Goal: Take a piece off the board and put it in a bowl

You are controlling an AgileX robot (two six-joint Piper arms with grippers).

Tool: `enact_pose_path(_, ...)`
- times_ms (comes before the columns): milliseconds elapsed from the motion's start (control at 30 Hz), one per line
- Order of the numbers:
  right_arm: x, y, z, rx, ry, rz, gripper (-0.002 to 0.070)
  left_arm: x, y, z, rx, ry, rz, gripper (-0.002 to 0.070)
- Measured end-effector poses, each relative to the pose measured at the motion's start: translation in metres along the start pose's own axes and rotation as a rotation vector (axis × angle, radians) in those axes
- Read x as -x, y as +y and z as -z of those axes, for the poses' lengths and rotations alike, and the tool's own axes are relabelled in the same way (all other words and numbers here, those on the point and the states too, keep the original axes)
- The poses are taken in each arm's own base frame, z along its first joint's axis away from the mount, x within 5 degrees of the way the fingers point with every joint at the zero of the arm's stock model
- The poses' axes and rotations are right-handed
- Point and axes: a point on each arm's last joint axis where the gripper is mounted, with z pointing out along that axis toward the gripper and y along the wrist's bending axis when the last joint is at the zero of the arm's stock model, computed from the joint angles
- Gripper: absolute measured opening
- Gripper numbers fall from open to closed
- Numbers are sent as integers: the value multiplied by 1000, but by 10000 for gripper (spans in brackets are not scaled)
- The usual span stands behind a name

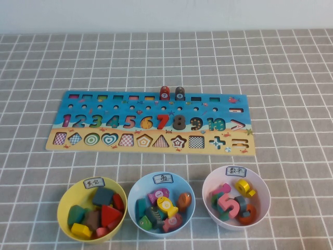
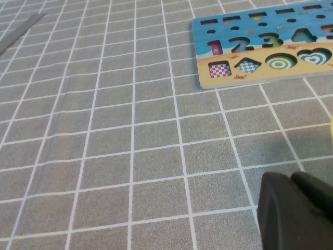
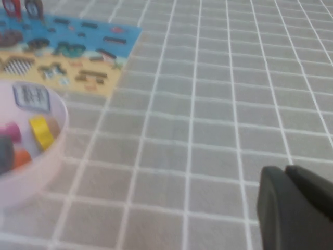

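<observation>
The dark grey-brown piece marked 8 (image 1: 179,93) stands upright on the far edge of the blue and sandy board (image 1: 119,107), beside the red piece marked 7 (image 1: 164,93). The light blue bowl (image 1: 134,195), with a white label on its rim, sits in front of the board and holds several coloured pieces. Neither arm shows in the high view. My left gripper (image 2: 293,178) is shut and empty over bare cloth, near the board's left end (image 2: 260,73). My right gripper (image 3: 286,171) is shut and empty over bare cloth, right of the board (image 3: 122,36); the piece (image 3: 34,8) shows far off.
A yellow bowl (image 1: 63,200) with shape pieces sits left of the blue bowl. A pale pink-white bowl (image 1: 264,203) with numerals sits to its right and shows in the right wrist view (image 3: 49,151). A grey checked cloth (image 1: 291,78) covers the table.
</observation>
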Motion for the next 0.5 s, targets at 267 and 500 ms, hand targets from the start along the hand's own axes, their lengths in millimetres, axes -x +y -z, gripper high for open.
enact_pose_path(267, 21, 4, 2, 89, -216, -443, -17, 0, 0, 0, 0, 0, 0, -3)
enact_pose_path(500, 26, 2, 4, 124, -274, -675, -17, 0, 0, 0, 0, 0, 0, -4)
